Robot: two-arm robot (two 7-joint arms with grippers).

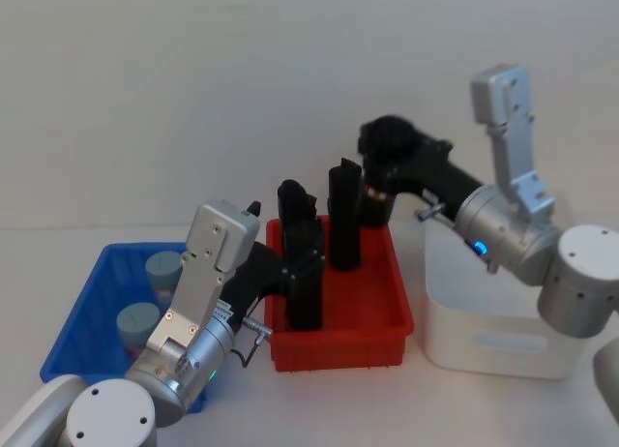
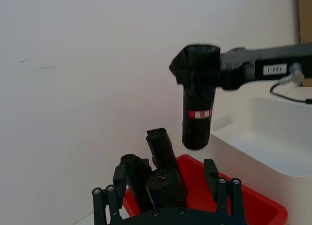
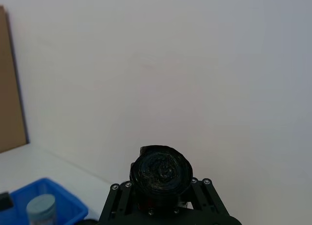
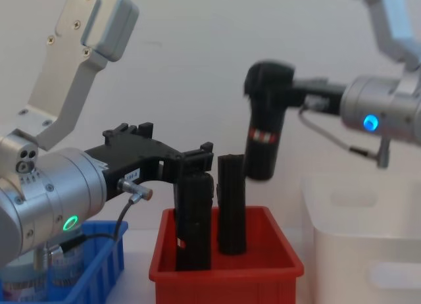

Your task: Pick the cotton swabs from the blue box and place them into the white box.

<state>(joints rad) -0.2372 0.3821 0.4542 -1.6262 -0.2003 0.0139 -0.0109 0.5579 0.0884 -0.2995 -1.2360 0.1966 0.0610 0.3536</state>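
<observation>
Two cotton swabs jars (image 1: 162, 266) (image 1: 137, 321) with grey-blue lids stand in the blue box (image 1: 92, 292) at the left; one jar (image 3: 40, 208) also appears in the right wrist view. The white box (image 1: 484, 341) stands at the right. My left gripper (image 1: 295, 263) is over the red bin, open, its fingers (image 2: 119, 183) straddling the top of an upright black roll (image 4: 194, 212). My right gripper (image 1: 387, 147) is shut on another black roll (image 4: 263, 133), held in the air between the red bin's far right corner and the white box.
A red bin (image 1: 338, 336) with upright black rolls (image 1: 343, 215) sits between the blue and white boxes. The white tabletop stretches behind the boxes to a plain white wall. A brown board (image 3: 9, 88) leans at the wall to the far side.
</observation>
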